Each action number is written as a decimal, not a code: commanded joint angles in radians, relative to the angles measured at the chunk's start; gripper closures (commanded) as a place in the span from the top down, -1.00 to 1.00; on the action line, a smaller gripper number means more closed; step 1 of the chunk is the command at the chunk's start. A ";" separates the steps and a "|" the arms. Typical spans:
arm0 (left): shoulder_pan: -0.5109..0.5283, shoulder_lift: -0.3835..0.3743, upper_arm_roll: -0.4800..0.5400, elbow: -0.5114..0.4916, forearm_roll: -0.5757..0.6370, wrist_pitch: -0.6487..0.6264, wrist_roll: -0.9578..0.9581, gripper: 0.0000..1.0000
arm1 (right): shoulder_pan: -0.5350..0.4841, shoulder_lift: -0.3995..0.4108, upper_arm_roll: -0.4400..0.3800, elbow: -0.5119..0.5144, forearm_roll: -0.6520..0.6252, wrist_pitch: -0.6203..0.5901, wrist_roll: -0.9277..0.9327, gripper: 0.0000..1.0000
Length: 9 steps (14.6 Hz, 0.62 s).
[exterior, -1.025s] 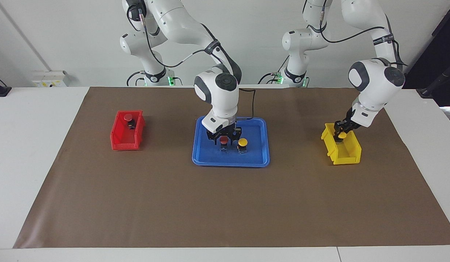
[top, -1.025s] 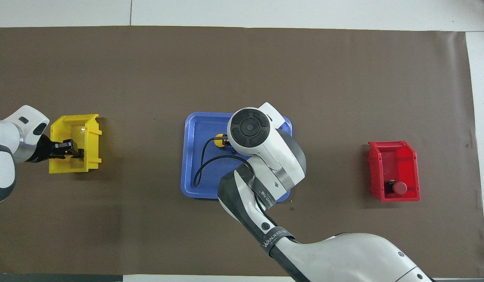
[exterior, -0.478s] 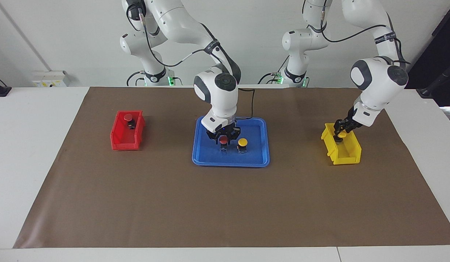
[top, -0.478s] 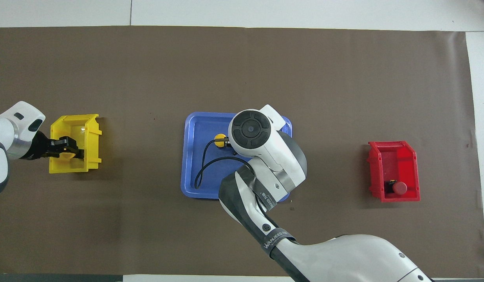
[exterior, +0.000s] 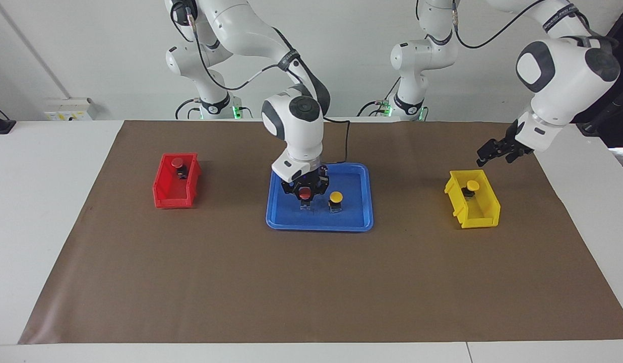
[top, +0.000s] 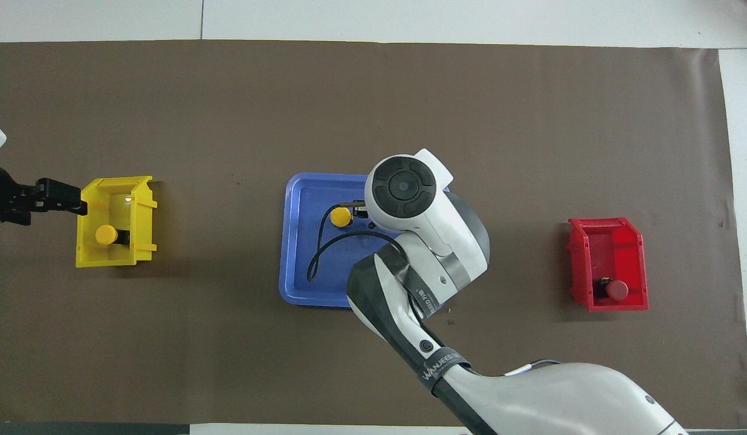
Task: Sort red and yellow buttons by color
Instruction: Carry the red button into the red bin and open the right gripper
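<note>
My right gripper (exterior: 305,189) is down in the blue tray (exterior: 352,222), shut on a red button (exterior: 304,193). In the overhead view the right wrist hides that button. A yellow button (exterior: 335,196) (top: 340,217) stands beside it in the tray. Another yellow button (exterior: 472,185) (top: 106,234) lies in the yellow bin (exterior: 480,214) (top: 141,193). My left gripper (exterior: 485,155) (top: 71,199) hangs open and empty, raised by that bin's outer edge. A second red button (exterior: 177,162) (top: 618,290) rests in the red bin (exterior: 173,197) (top: 612,226).
A black cable (top: 316,260) from the right wrist loops over the blue tray (top: 301,272). A brown mat (exterior: 311,282) covers the table. The red bin is toward the right arm's end, the yellow bin toward the left arm's end.
My left gripper opened, left the yellow button in the yellow bin and rose away from it. My right gripper closed on the red button in the tray.
</note>
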 commanded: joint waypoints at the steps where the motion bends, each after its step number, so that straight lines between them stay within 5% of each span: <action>1: -0.056 -0.005 0.004 0.098 0.039 -0.106 0.036 1.00 | -0.137 -0.150 0.006 -0.034 0.023 -0.116 -0.205 -0.57; 4: -0.056 0.008 0.002 0.239 0.047 -0.238 0.081 1.00 | -0.298 -0.287 0.006 -0.126 0.025 -0.233 -0.398 -0.57; 9: -0.056 -0.001 0.002 0.249 0.064 -0.235 0.131 1.00 | -0.478 -0.409 0.005 -0.327 0.025 -0.143 -0.584 -0.55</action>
